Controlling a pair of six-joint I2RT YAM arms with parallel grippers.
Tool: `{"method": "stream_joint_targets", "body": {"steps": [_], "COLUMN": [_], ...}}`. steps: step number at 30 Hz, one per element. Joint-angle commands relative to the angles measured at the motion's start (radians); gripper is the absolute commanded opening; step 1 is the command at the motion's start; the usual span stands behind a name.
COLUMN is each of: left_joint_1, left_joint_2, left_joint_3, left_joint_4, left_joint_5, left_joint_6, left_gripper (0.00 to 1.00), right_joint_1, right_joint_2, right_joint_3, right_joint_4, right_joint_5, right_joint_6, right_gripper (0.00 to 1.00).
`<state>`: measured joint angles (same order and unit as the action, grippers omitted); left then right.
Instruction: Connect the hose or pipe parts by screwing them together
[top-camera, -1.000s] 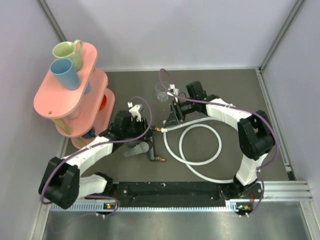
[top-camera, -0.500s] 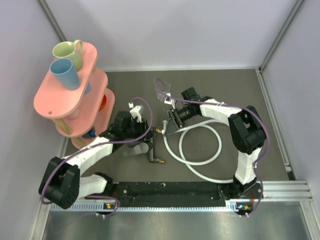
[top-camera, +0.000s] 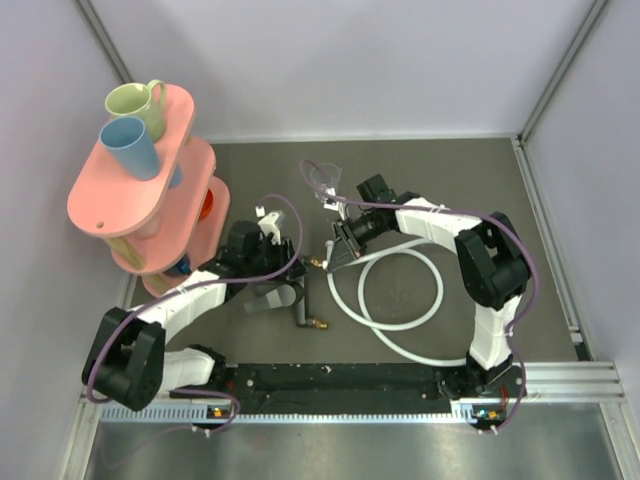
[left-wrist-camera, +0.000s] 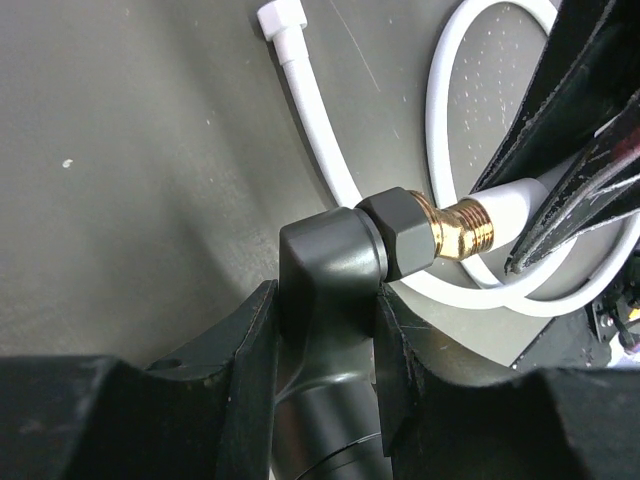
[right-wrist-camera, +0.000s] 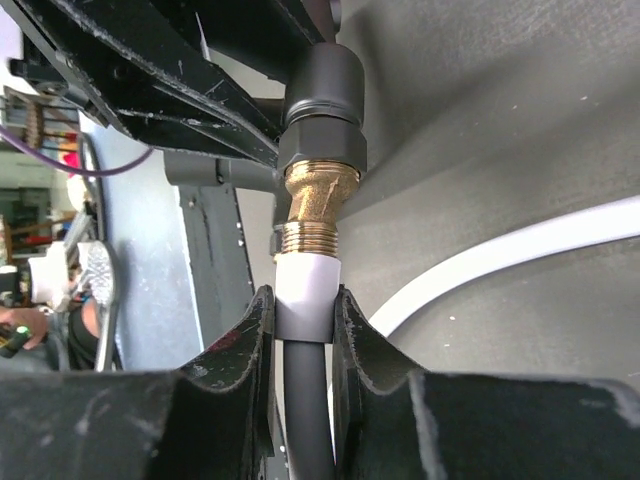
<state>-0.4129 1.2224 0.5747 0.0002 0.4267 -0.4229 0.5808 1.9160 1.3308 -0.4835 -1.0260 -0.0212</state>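
**Both claws at the joint: fitting on the left, hose end on the right.**

The left gripper (left-wrist-camera: 328, 320) was closed tight on the body of the black T-shaped fitting (left-wrist-camera: 325, 265), near the middle of the grey table mat (top-camera: 470, 180). The right gripper (right-wrist-camera: 305, 320) was pinched around the white end connector (right-wrist-camera: 308, 282) of the white hose (left-wrist-camera: 314, 112), which met the fitting's brass thread (right-wrist-camera: 318, 200) end to end. Whether the threads had caught, I could not tell. The fitting looked rigid and solid, good to hold by its body. The hose looked light, soft and springy, so I judged it better held at the stiff connector than at the tube, which would twist. The mat looked flat and matte. The pink rack (top-camera: 120, 190) stood well apart, leaving room.
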Motion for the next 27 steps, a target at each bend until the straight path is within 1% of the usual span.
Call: {"method": "stream_joint_targets", "body": {"steps": [1,5,7,10,12,15,16,18,19,22,27], "left_joint_1": [0.008,0.014,0.019,0.033,0.037,0.037,0.039,0.037,0.039,0.039,0.037], "left_joint_2": [0.029,0.046,0.049,0.069,0.094,0.124,0.138,0.15,0.16,0.172,0.184], "left_joint_3": [0.085,0.096,0.1,0.122,0.151,0.186,0.195,0.215,0.223,0.241,0.252], "left_joint_4": [0.14,0.123,0.119,0.1,0.064,0.017,0.006,-0.027,-0.038,-0.077,-0.103], "left_joint_5": [0.164,0.178,0.193,0.217,0.244,0.264,0.276,0.288,0.288,0.293,0.308], "left_joint_6": [-0.086,-0.108,-0.112,-0.132,-0.136,-0.14,-0.146,-0.145,-0.14,-0.113,-0.071], "left_gripper": [0.0,0.0,0.0,0.0,0.0,0.0,0.0,0.0,0.0,0.0,0.0], "right_joint_1": [0.065,0.102,0.111,0.12,0.142,0.185,0.198,0.237,0.249,0.29,0.355], "right_joint_2": [-0.08,-0.123,-0.153,-0.21,-0.241,-0.282,-0.297,-0.322,-0.34,-0.365,-0.385], "right_joint_3": [-0.027,-0.061,-0.091,-0.163,-0.218,-0.255,-0.268,-0.311,-0.335,-0.357,-0.346], "right_joint_4": [0.026,0.059,0.1,0.212,0.273,0.342,0.355,0.413,0.427,0.451,0.447], "right_joint_5": [0.078,0.205,0.233,0.285,0.349,0.484,0.553,0.628,0.702,0.791,0.926], "right_joint_6": [-0.132,-0.193,-0.213,-0.227,-0.244,-0.293,-0.321,-0.374,-0.393,-0.456,-0.546], "right_gripper": [0.0,0.0,0.0,0.0,0.0,0.0,0.0,0.0,0.0,0.0,0.0]}}
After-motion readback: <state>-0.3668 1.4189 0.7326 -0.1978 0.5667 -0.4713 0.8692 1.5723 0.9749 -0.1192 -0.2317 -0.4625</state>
